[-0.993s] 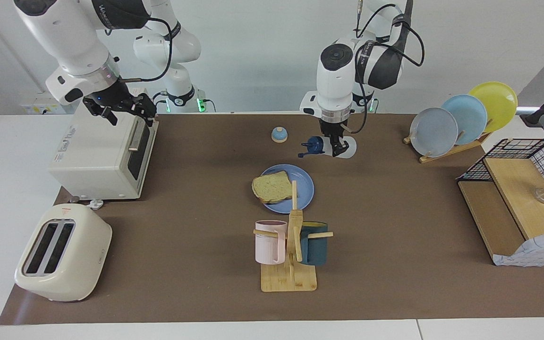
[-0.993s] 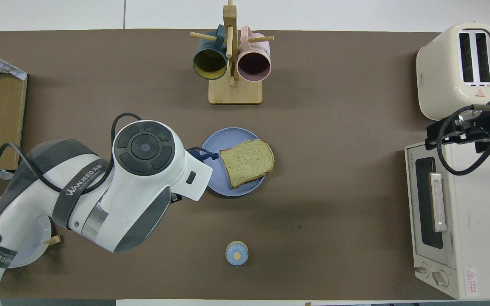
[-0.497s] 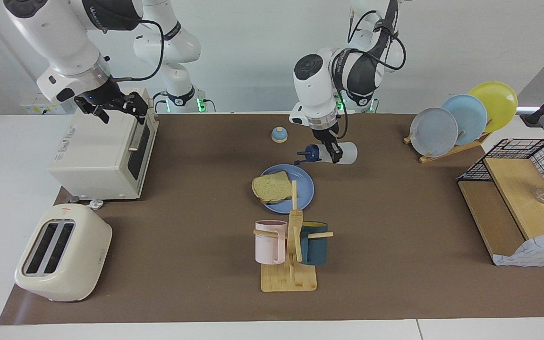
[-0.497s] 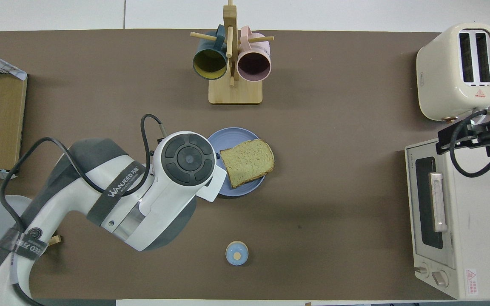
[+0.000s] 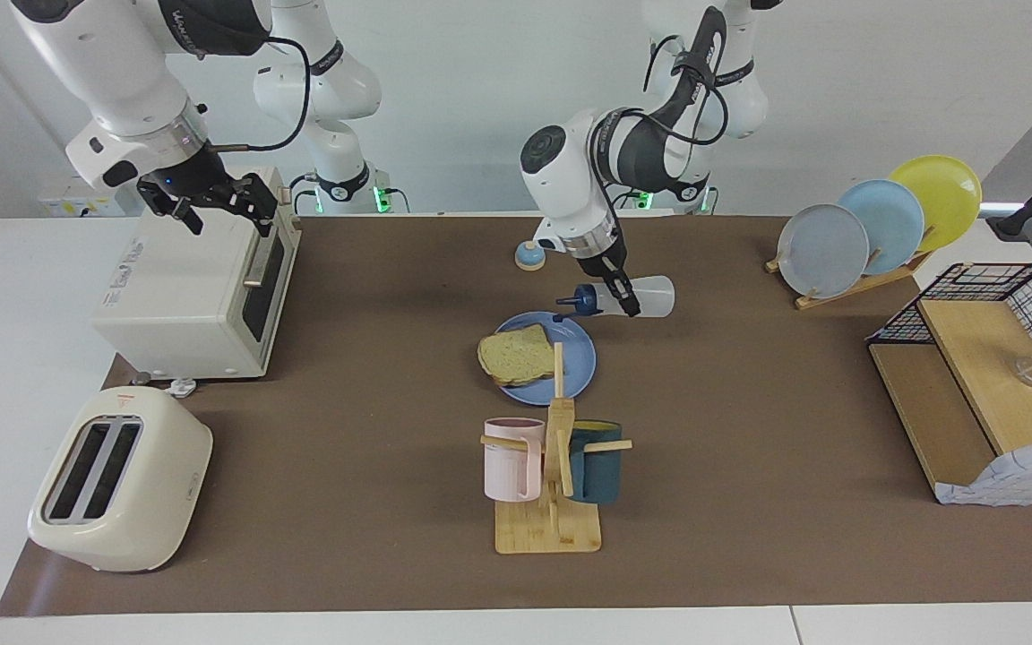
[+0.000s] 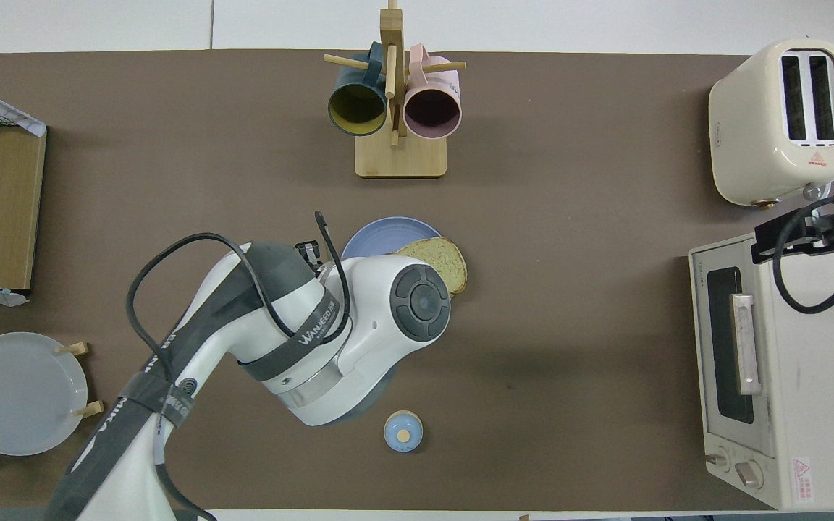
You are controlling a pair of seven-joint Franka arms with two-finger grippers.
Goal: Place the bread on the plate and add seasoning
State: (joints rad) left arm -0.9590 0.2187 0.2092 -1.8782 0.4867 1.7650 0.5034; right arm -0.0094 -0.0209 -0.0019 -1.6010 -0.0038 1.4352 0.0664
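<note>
Left gripper (image 5: 625,300) clamped on the seasoning (image 5: 632,297) mid-body, bottle tipped sideways, cap over the plate (image 5: 580,356) rim. Bread (image 5: 516,353) lies on the plate, mid-table.

Bottle judged light, thin-walled, likely squashy; a mid-body hold suits.

Right gripper (image 5: 216,199) waits over the toaster oven (image 5: 198,291), fingers apart.

Facing view shows bottle and grip; overhead, the left arm hides both and half the plate.
</note>
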